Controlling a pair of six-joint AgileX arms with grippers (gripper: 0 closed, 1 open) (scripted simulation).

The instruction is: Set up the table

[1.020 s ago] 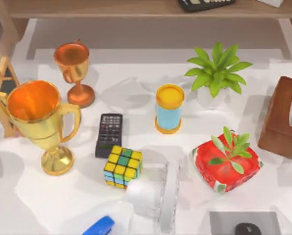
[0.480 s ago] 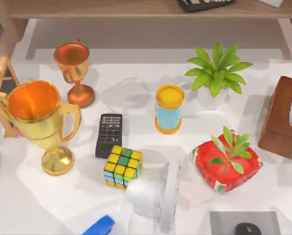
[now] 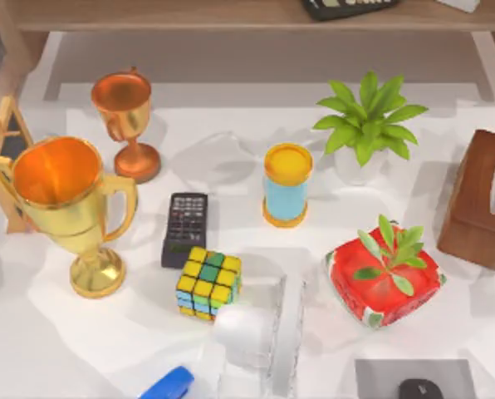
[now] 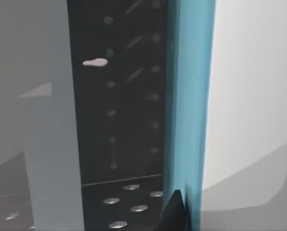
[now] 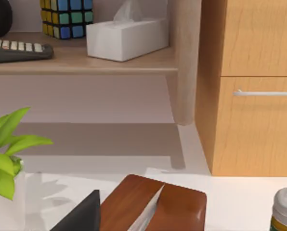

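White table spans the whole top view, crowded with things. Landmark: blue cup with yellow lid, mid-table. Left of the cup a black remote, below that a colour cube; further left a large gold trophy, with a smaller copper trophy behind it. Right of the cup a potted green plant; below-right a red box with a sprig; far right a brown tissue box. Wooden shelf runs behind the cup. Right wrist view adds a white tissue box and a second cube on the shelf, plus a wooden drawer cabinet. Left wrist view: a close blue edge beside a dark perforated panel. Claw states: cannot tell for either.
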